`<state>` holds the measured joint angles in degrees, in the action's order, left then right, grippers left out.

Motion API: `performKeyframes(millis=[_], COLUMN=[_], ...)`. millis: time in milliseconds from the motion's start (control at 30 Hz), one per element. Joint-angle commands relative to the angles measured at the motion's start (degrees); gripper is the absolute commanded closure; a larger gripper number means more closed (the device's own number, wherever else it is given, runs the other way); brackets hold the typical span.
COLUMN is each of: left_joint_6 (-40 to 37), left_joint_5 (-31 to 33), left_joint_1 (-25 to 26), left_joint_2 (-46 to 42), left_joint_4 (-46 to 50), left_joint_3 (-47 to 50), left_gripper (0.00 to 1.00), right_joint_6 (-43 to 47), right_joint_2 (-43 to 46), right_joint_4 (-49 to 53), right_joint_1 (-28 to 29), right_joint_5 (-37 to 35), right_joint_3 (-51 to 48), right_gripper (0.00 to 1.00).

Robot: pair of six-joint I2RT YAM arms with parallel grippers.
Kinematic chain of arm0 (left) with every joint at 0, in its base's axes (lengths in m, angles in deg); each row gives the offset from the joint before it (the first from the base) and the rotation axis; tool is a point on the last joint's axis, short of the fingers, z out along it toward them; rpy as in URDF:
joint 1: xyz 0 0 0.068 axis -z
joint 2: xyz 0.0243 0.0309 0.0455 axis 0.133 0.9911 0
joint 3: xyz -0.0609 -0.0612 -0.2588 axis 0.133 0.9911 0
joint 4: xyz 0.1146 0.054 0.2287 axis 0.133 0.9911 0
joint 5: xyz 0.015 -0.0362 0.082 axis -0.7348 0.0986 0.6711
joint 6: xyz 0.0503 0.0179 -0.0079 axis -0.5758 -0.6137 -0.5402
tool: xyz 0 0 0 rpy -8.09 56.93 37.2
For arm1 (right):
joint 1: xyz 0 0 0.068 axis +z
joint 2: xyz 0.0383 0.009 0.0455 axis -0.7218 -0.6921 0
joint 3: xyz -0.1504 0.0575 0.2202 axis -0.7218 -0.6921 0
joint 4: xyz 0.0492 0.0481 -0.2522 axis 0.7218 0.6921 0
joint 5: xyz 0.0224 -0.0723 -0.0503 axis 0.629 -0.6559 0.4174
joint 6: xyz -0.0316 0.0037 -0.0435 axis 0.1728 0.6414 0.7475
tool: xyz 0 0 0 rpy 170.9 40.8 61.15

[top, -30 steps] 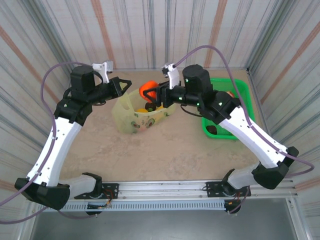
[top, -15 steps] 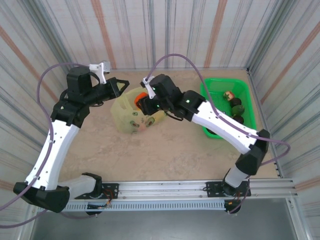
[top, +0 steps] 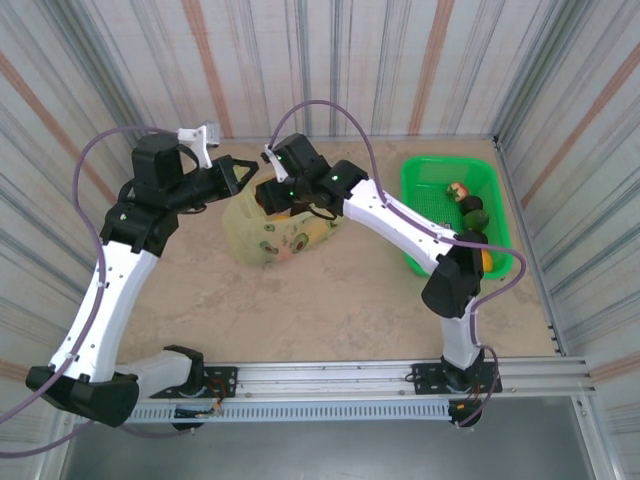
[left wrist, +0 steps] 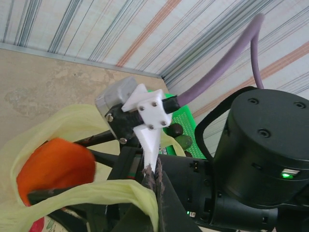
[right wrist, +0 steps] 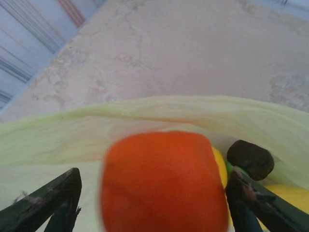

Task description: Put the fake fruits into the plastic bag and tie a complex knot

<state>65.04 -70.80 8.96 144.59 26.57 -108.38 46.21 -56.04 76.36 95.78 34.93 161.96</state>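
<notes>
Two robot arms meet over the plastic bag, which sits left of centre in the overhead frame on the pale, stone-patterned table. The left gripper is clamped tight on the bag's upper rim. At the bottom centre of its wrist view, the thin yellow-green film is pinched between its closed fingertips. The right gripper reaches in from the right and hangs over the bag's mouth with its jaws spread wide.

In that gripper's own camera, a blurred orange fruit sits low in the frame between the two dark green fingers. There is clear space on the fruit's left side, and the claw grips nothing. Behind the orange fruit, inside the bag, lie a dark brown fruit and a sliver of a yellow fruit.

At the right of the overhead frame, the green basket holds several more fruits, well apart from the bag.
</notes>
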Motion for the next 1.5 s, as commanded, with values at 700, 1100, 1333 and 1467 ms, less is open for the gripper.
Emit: performKeyframes(millis=[700, 1100, 1333, 1467], left_joint_6=[-1.5, -1.9, -2.1, -1.8], left_joint_5=[-0.7, -0.6, -1.1, -1.1], left_joint_1=[0.1, 1.9, 2.2, 2.8], left_joint_2=[0.4, -0.6, -0.9, -0.9], left_joint_4=[-0.5, -0.3, -1.2, -3.2], left_joint_3=[1.1, 1.2, 1.4, 2.5], left_gripper=[1.0, 1.0, 1.0, 1.0], right_joint_6=[-7.5, -12.8, -16.1, -15.2], right_joint_2=[34.8, 53.4, 53.3, 45.9], right_joint_4=[-8.9, -9.0, -2.5, 1.4], right_joint_1=[-15.6, -32.8, -46.1, -47.7], right_joint_5=[16.8, 8.6, 3.4, -5.6], right_joint_3=[-23.0, -45.4, -52.1, -50.6], right_gripper=[0.35, 0.34, 0.32, 0.27])
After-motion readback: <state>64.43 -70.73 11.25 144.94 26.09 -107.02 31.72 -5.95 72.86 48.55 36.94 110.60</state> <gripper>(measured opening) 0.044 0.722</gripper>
